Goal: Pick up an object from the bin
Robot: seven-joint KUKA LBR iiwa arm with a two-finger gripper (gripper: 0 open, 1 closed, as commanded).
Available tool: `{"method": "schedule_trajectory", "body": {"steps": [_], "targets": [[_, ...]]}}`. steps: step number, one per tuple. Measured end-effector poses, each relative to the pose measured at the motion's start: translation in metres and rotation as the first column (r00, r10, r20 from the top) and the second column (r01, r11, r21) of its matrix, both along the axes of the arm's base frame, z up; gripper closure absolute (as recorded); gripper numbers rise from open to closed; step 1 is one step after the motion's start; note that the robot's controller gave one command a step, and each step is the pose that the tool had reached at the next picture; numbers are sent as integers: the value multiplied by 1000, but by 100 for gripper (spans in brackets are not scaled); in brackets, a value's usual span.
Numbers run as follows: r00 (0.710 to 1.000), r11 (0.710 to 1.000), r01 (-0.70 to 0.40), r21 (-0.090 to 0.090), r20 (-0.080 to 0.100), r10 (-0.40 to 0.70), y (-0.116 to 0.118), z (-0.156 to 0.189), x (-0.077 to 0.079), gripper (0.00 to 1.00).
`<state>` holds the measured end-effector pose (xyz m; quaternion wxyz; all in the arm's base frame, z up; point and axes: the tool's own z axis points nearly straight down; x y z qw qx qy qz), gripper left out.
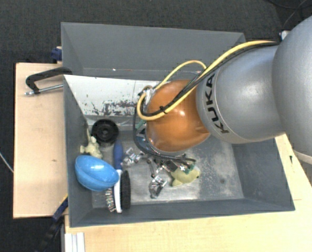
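1. Camera view: claw (161, 178) is hanging low over the floor of the grey metal bin (224, 172), near its front wall; whether it is clenched or released, I cannot tell.
2. Nearest, a pale yellow-green lumpy thing (187, 176) is lying just beside the claw, toward the view's right; a blue oval plastic shell (95, 172) and a black brush (125, 189) are lying at the left.
3. Centring over the pale yellow-green lumpy thing before closing is looking wisest.

A blue shell (95, 172) lies beside a black brush (124, 190), touching it; behind them sit a pale figurine (92, 148) and a black ring (104, 131).
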<state>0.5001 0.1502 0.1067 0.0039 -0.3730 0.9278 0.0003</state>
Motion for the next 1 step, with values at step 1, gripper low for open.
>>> {"method": "schedule_trajectory", "body": {"steps": [1], "targets": [[994,994,109,-17,-1,-109,51,-17,17,0]]}}
